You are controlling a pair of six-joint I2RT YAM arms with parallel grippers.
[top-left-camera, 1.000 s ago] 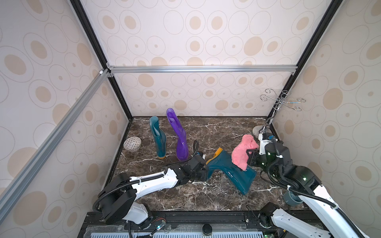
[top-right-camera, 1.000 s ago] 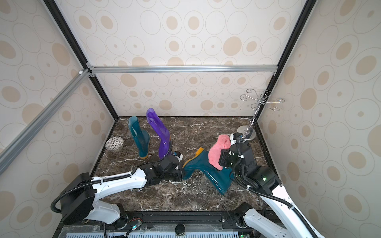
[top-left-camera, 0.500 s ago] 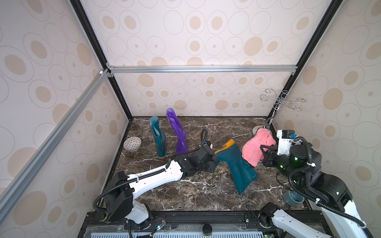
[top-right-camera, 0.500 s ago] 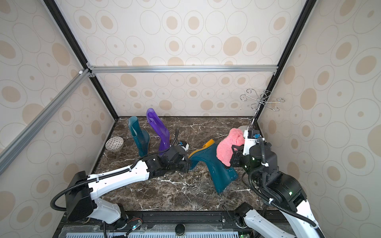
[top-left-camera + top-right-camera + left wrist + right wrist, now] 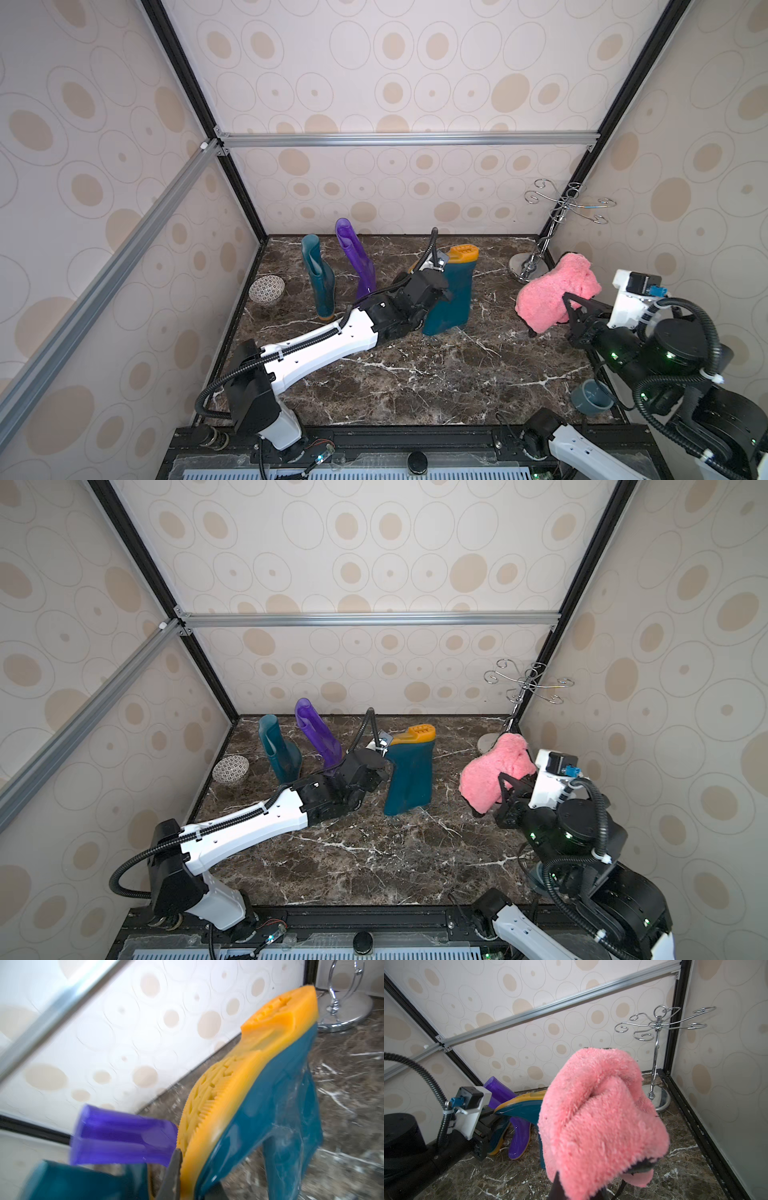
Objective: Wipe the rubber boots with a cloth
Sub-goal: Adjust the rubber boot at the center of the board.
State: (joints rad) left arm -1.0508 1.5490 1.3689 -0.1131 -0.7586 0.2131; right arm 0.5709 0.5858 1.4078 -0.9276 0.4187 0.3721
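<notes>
My left tool [image 5: 434,286] is clenched on the toe of a teal boot [image 5: 451,297]. The boot is turned sole-up in the middle of the bench [image 5: 415,374], orange tread on top and shaft mouth down at the marble; I cannot tell whether it touches. My right tool [image 5: 561,313] grips the pink cloth [image 5: 552,286], bunched and raised off the bench, well apart from that boot and near the chrome stand [image 5: 524,266]. The second teal boot [image 5: 318,278] stands upright at the back left, with the purple boot [image 5: 357,262] leaning just beside it
</notes>
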